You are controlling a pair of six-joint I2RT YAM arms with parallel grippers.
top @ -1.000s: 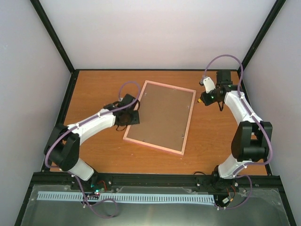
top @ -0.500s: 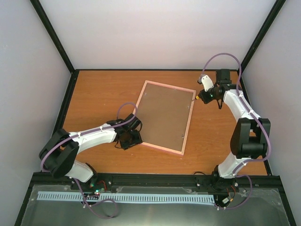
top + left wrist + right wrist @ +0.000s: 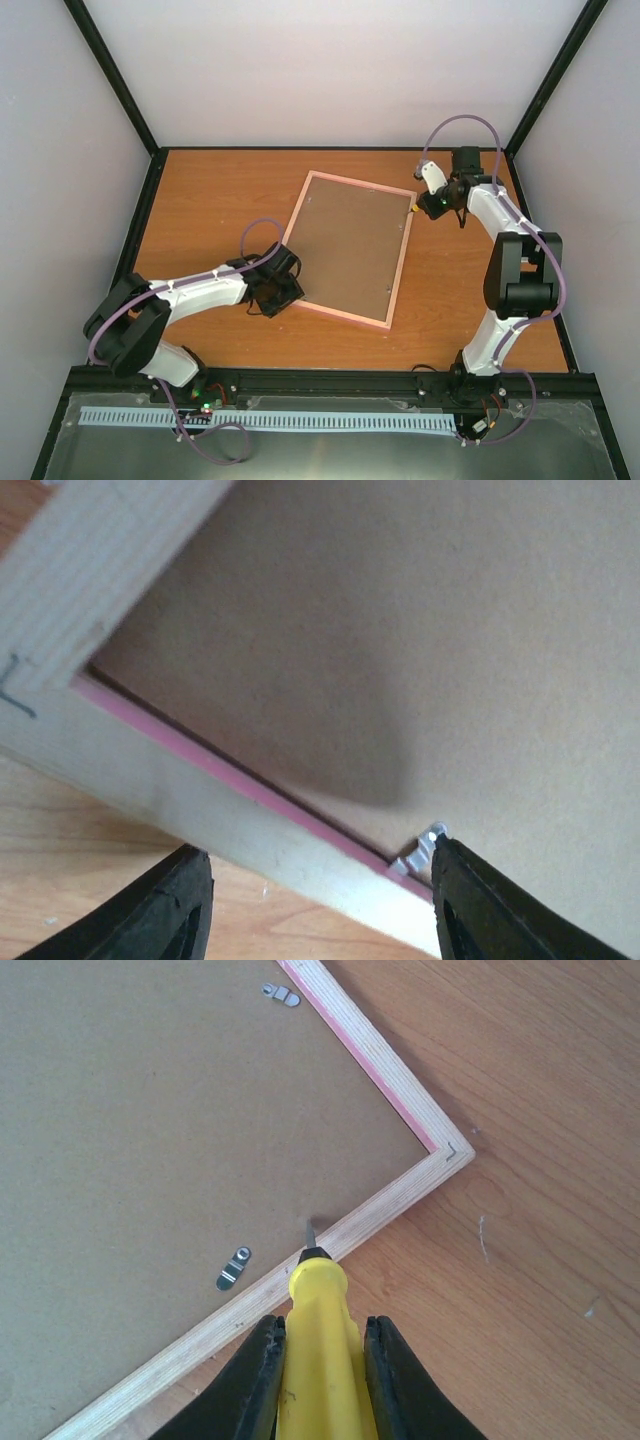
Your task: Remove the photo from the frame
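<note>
Slip risk at the frame's far corner

The frame lay face down on the table with its backing board uppermost, so the photo was hidden from view, presumably beneath. The right gripper was clamped on a yellow screwdriver, whose tip sat at the rail's inner edge near a metal clip; a skid there could gouge the board. The left gripper hovered over the near-left rail, jaws well apart and empty. With the frame unheld, prying would probably have shifted it.
</note>
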